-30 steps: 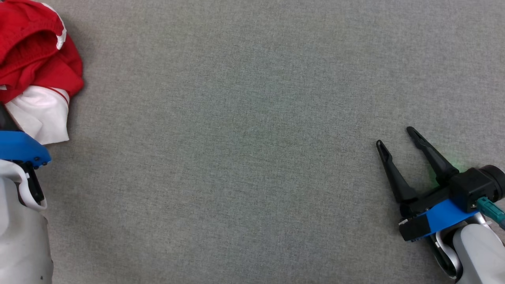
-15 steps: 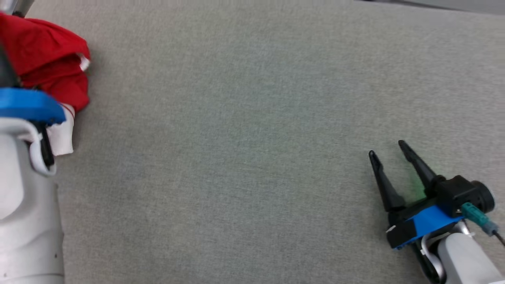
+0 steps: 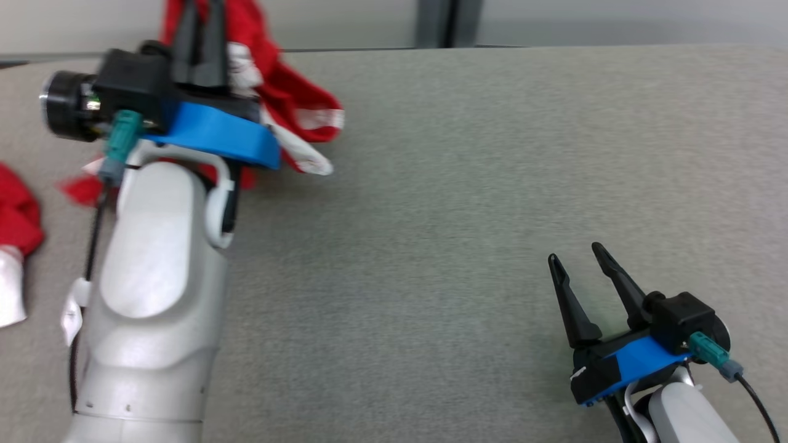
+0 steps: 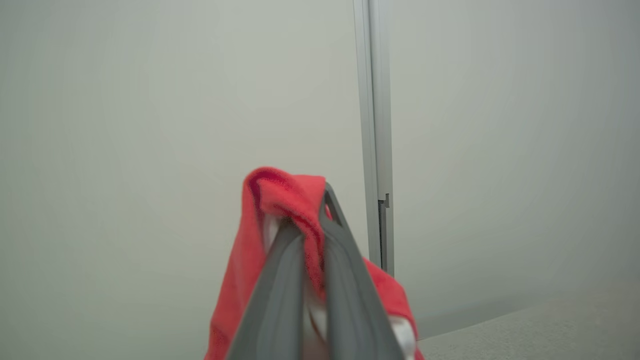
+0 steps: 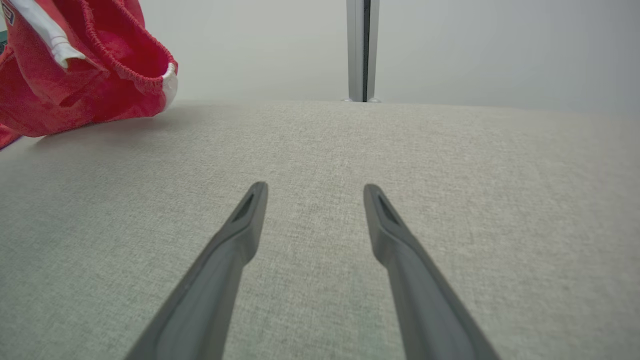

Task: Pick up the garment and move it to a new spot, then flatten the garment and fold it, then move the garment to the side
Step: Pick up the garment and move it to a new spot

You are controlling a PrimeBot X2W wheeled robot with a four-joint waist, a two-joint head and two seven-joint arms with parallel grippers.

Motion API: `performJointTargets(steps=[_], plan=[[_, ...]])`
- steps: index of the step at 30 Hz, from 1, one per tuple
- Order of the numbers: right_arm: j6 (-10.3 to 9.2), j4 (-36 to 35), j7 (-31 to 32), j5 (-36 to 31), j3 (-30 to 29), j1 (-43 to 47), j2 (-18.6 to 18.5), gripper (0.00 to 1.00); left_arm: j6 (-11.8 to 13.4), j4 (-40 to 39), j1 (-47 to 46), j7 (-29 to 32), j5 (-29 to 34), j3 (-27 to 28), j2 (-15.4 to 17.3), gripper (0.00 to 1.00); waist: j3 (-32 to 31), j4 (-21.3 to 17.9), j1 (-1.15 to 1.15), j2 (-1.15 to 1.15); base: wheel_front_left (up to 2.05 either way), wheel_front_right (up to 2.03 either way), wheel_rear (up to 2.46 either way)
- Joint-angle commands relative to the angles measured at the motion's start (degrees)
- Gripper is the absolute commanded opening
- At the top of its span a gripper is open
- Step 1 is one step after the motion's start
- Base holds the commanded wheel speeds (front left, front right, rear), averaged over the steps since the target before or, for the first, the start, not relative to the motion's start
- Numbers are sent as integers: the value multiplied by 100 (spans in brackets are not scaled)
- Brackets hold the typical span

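Lena: Compared with one second ago, the left gripper (image 3: 202, 12) has closed and gone up, and the garment (image 3: 295, 101), which was lying in a heap at the left, is now lifted. The head camera also tilted up, so the whole picture shifted.

Tomek: What is it holding exactly?

Lena: Its two fingers are pressed together on a bunch of the red fabric, near the white trim. The garment hangs from them over the far left part of the table (image 3: 468, 203), close before the table's back edge. Whether its lowest fold touches the surface, I cannot tell.

Tomek: Any writing on it?

Lena: In the right wrist view a small patch (image 5: 5, 16) sits at the top corner of the cloth, but it is too small to read. I can see a white stripe and a gathered elastic hem.

Tomek: And the right gripper (image 3: 575, 253)?

Lena: Its fingers are spread apart with nothing between them, low over the near right part of the table.

Tomek: How much room is there?

Lena: Between both arms the grey surface is wide and open. Behind the back edge stands a pale wall (image 4: 150, 100) with a grey post (image 3: 437, 23). At the left edge of the head view lies more red and white cloth (image 3: 18, 221); whether it is joined to the lifted garment, I cannot tell.
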Motion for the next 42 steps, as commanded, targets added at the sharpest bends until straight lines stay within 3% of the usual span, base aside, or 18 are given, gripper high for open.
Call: performJointTargets(steps=[1,5,12,16,17,18,19,32,42], plan=[[1,20,-6,-22,-8,76,38,100,-24,-60,58,-19,-55,-124,10,0,-229,-284,0,0,0,0,0],[1,65,-6,7,40,93,115,100,-41,-149,146,-18,-659,-971,-40,0,-304,-581,0,0,0,0,0],[1,102,-5,34,110,86,204,100,427,-238,408,-17,-1556,-2551,-30,0,-355,-880,0,0,0,0,0],[1,93,-6,27,68,71,223,100,732,-67,500,-18,-1714,-2813,-19,0,-337,-886,0,0,0,0,0],[1,75,-6,24,25,102,215,100,817,-2,593,-18,-1702,-2817,-32,42,-336,-834,0,0,0,0,0],[1,74,-6,26,16,117,211,100,845,30,650,-18,-1690,-2800,-36,66,-340,-797,0,0,0,0,0],[1,76,-5,24,3,124,206,100,870,56,680,-18,-1668,-2768,-35,100,-345,-759,0,0,0,0,0],[1,-7,-6,-85,-158,234,249,100,1151,-364,2236,-18,-1132,-1350,186,100,-701,-363,0,0,0,0,0],[1,105,-6,-130,-149,535,318,100,843,-629,3620,-18,-832,-470,146,100,-1259,-301,0,0,0,0,0]])
